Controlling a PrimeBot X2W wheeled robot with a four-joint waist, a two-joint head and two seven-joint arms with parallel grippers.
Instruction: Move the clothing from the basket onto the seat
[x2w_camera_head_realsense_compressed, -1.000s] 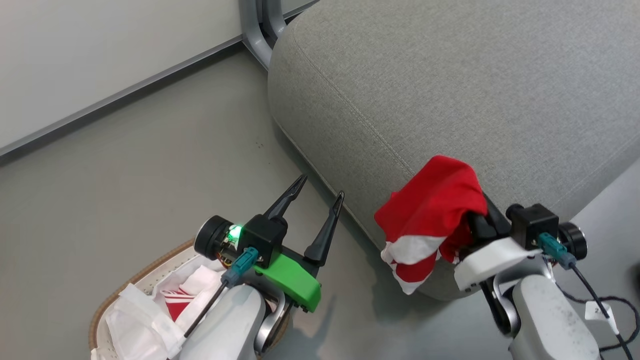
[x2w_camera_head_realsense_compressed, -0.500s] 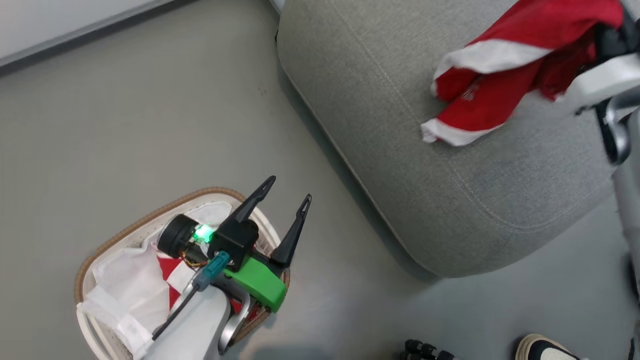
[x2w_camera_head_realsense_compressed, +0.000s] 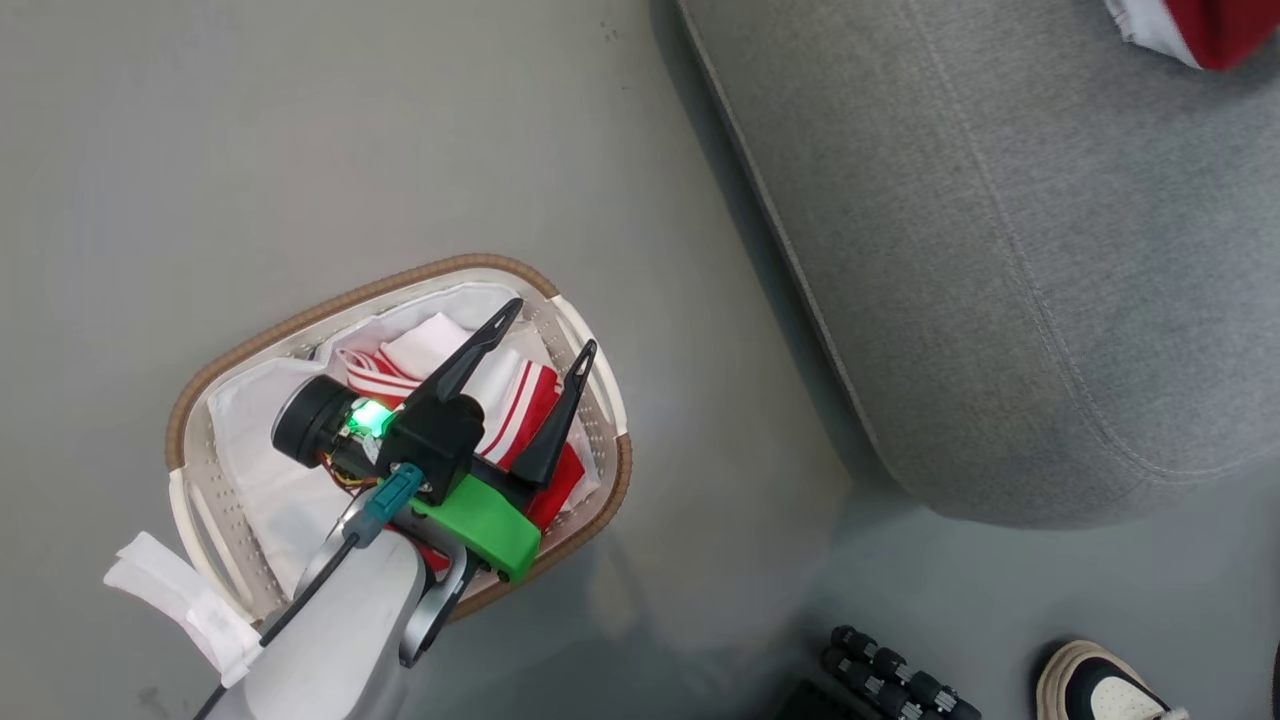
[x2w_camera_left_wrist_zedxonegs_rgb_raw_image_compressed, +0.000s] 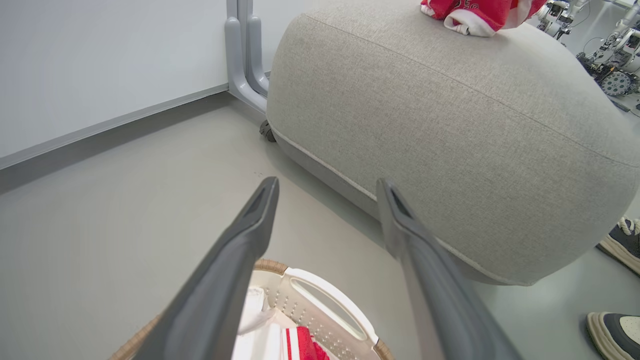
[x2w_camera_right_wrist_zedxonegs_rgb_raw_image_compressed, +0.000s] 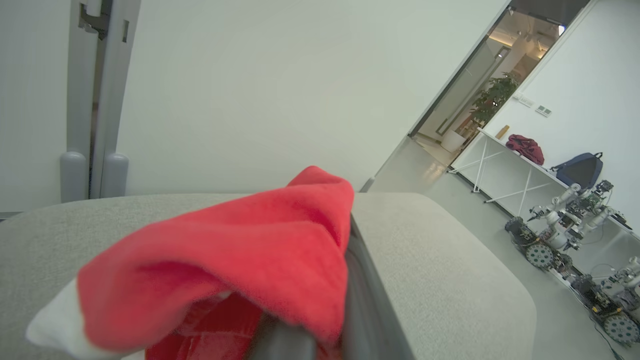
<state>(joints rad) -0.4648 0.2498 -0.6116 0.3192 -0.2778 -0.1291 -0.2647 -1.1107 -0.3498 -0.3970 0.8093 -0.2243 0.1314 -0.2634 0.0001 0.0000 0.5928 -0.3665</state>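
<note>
The grey floor (x2w_camera_head_realsense_compressed: 300, 150) spreads under everything. The big grey seat (x2w_camera_head_realsense_compressed: 1000, 250) stands on it at the right of the head view, rounded at its edges, with a stitched seam along the side.

The oval white basket (x2w_camera_head_realsense_compressed: 620, 470) with a brown rim sits on the floor near the seat's corner but apart from it. A white liner (x2w_camera_head_realsense_compressed: 250, 440) is spread inside.

The clothing is in 2 places. 1 red piece with white stripes (x2w_camera_head_realsense_compressed: 520, 385) lies in the basket on the liner. Another red piece with white trim (x2w_camera_left_wrist_zedxonegs_rgb_raw_image_compressed: 480, 12) rests on top of the seat, far from the basket.

The left gripper (x2w_camera_head_realsense_compressed: 553, 325) hangs over the basket, jaws spread wide, holding nothing.

The right gripper (x2w_camera_right_wrist_zedxonegs_rgb_raw_image_compressed: 352, 260) is above the seat, its jaws closed on the red piece (x2w_camera_right_wrist_zedxonegs_rgb_raw_image_compressed: 225, 255), which drapes over its fingers.

A shoe (x2w_camera_head_realsense_compressed: 1100, 685) is on the floor by the seat.
</note>
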